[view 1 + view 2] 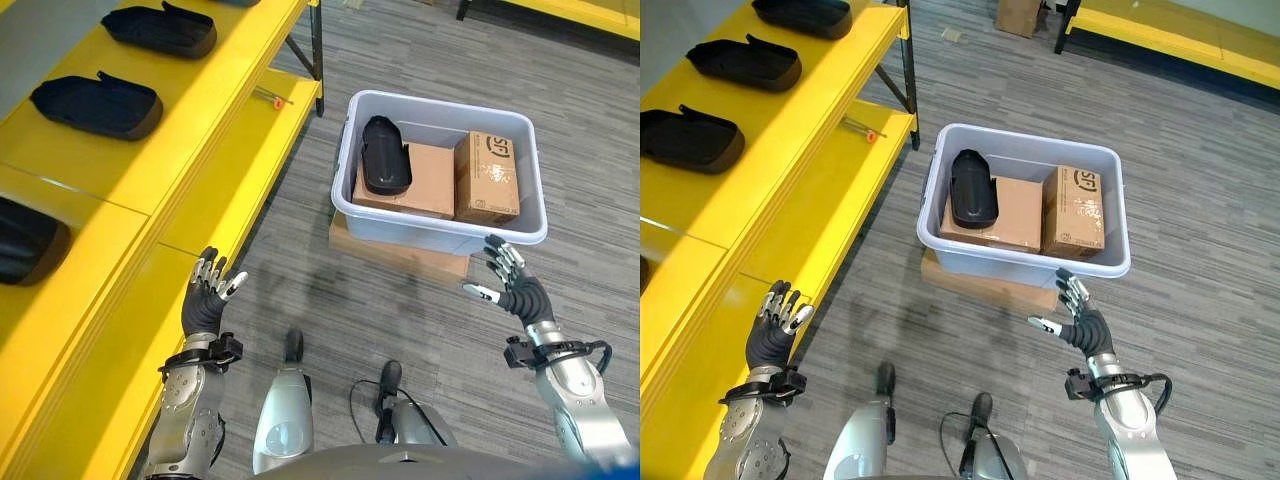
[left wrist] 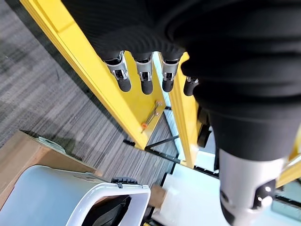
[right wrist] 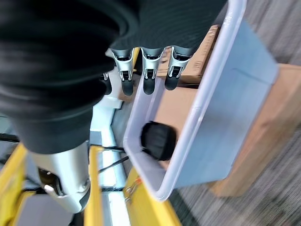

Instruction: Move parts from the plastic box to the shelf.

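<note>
A pale grey plastic box [image 1: 520,232] stands on a flat cardboard carton on the floor. Inside it a black moulded part [image 1: 384,156] lies on top of cardboard boxes [image 1: 487,178]. Several matching black parts [image 1: 98,104] rest on the upper level of the yellow shelf [image 1: 200,190] at the left. My right hand [image 1: 512,280] hovers open just in front of the box's near right corner, holding nothing. My left hand [image 1: 208,288] is open and empty beside the shelf's lower level. The box and black part [image 3: 159,140] also appear past my right hand's fingers [image 3: 149,75].
A small tool with an orange tip [image 1: 272,98] lies on the shelf's lower level. The shelf's dark leg [image 1: 318,60] stands left of the box. Grey carpeted floor [image 1: 330,290] lies between the shelf and the box. Another yellow shelf [image 1: 1180,40] runs along the far right.
</note>
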